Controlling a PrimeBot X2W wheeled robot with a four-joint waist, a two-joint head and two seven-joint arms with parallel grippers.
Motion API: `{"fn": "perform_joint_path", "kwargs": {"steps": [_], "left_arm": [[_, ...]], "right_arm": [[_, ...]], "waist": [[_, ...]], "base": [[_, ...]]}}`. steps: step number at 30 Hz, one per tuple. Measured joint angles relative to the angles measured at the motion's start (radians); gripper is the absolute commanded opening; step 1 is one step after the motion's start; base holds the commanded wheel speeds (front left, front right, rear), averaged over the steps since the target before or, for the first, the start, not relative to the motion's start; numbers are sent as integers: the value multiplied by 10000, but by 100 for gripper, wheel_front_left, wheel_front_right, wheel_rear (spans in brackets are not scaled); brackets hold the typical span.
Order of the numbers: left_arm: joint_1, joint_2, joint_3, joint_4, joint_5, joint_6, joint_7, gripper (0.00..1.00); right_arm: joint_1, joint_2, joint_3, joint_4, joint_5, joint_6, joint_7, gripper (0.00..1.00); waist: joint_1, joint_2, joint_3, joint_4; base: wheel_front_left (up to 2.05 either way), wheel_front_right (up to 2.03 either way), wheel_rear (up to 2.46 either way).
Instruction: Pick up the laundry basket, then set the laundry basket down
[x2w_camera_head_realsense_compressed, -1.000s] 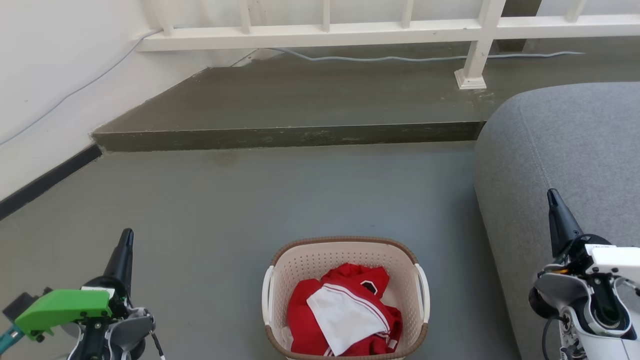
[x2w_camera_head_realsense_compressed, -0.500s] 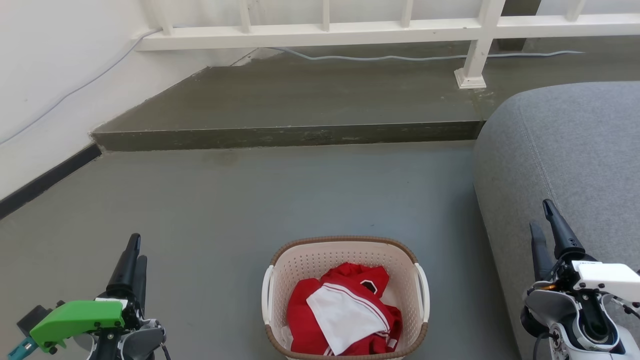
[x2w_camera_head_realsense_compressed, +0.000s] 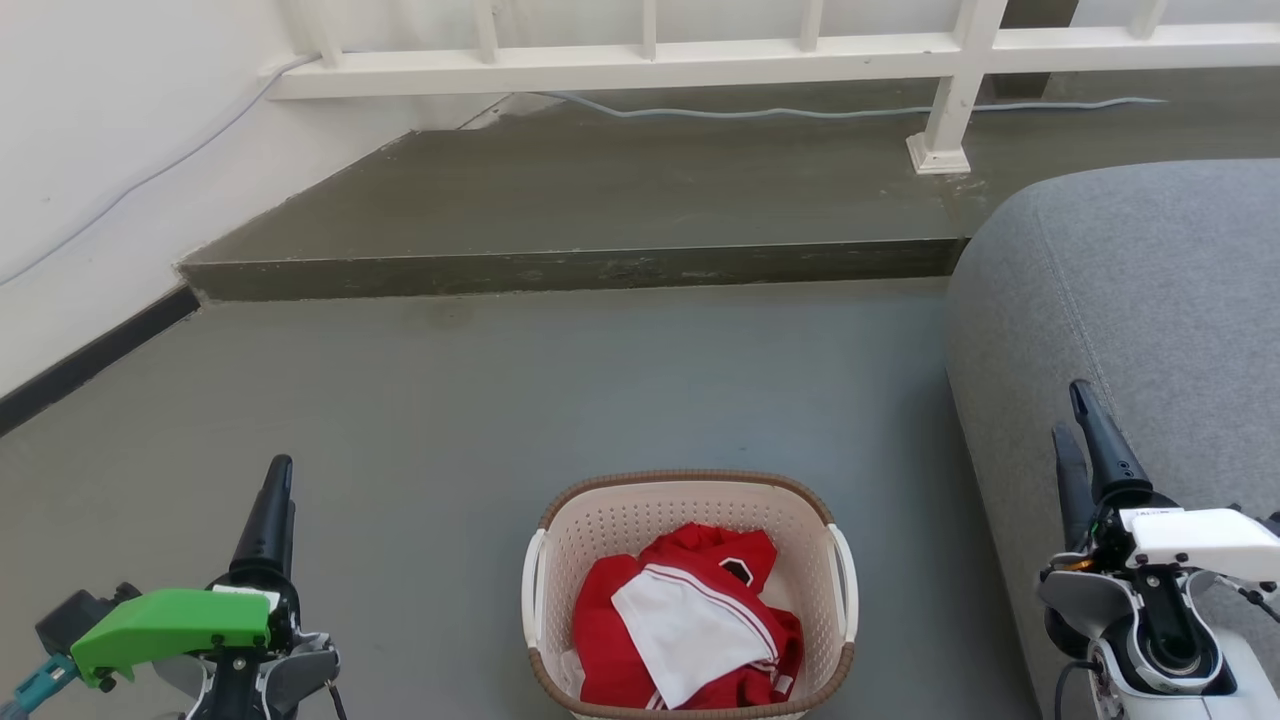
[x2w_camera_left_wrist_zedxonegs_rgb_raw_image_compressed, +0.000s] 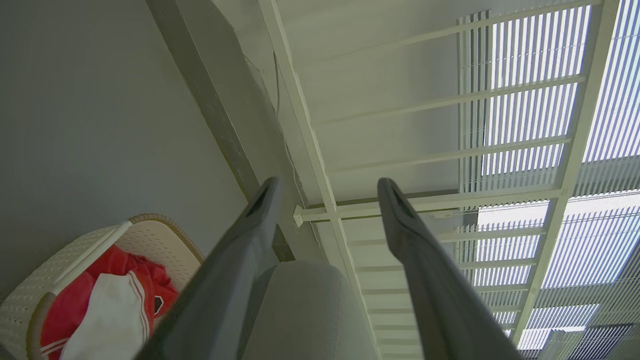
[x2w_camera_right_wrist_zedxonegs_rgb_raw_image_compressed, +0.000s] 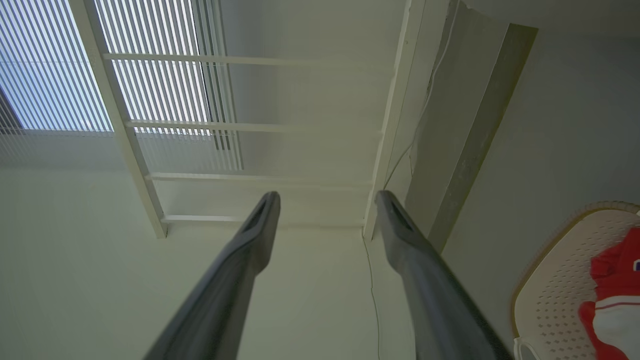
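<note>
The laundry basket (x2w_camera_head_realsense_compressed: 690, 479) stands on the grey floor at the bottom middle of the head view. It is cream perforated plastic with a brown rim and white side handles, and red and white clothes (x2w_camera_head_realsense_compressed: 690, 620) lie in it. My left gripper (x2w_camera_head_realsense_compressed: 283, 482) hovers well to its left, open and touching nothing. My right gripper (x2w_camera_head_realsense_compressed: 1068, 408) is off to its right over the sofa's edge, also open. The left wrist view has the left gripper (x2w_camera_left_wrist_zedxonegs_rgb_raw_image_compressed: 328, 182) with fingers apart and the basket (x2w_camera_left_wrist_zedxonegs_rgb_raw_image_compressed: 165, 245) at lower left. In the right wrist view, the right gripper (x2w_camera_right_wrist_zedxonegs_rgb_raw_image_compressed: 327, 195) is spread and the basket (x2w_camera_right_wrist_zedxonegs_rgb_raw_image_compressed: 560, 270) sits at lower right.
A grey upholstered sofa (x2w_camera_head_realsense_compressed: 1150, 290) fills the right side, close to the basket. A raised concrete step (x2w_camera_head_realsense_compressed: 570, 270) crosses the floor beyond, with a white railing (x2w_camera_head_realsense_compressed: 650, 62) and a cable (x2w_camera_head_realsense_compressed: 760, 113) on it. A white wall (x2w_camera_head_realsense_compressed: 90, 160) runs along the left.
Both grippers have edged inward toward the basket and opened, so the second finger of the right one now shows clearly. The basket has stayed where it was.
</note>
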Motion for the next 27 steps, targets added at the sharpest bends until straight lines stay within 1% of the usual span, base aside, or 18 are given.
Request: {"fn": "perform_joint_path", "kwargs": {"steps": [9,16,20,27], "left_arm": [[-1,263,-397,-63,966,0,-322,100],[-3,286,-593,-113,1919,0,-550,100],[-14,297,-594,-284,2685,0,-709,100],[-26,420,-637,-378,4082,0,-959,100]], "right_arm": [[-11,-322,577,-188,-999,2,-407,100],[-51,-522,1020,-247,-1944,4,-667,100],[-81,-681,1158,-251,-2631,6,-786,100],[-202,-629,1216,-374,-3611,8,-1047,100]], "waist": [[0,0,23,-28],[0,0,31,-42],[0,0,34,-40],[0,1,45,-45]], "base": [[0,0,0],[0,0,0],[0,0,0],[0,0,0]]}}
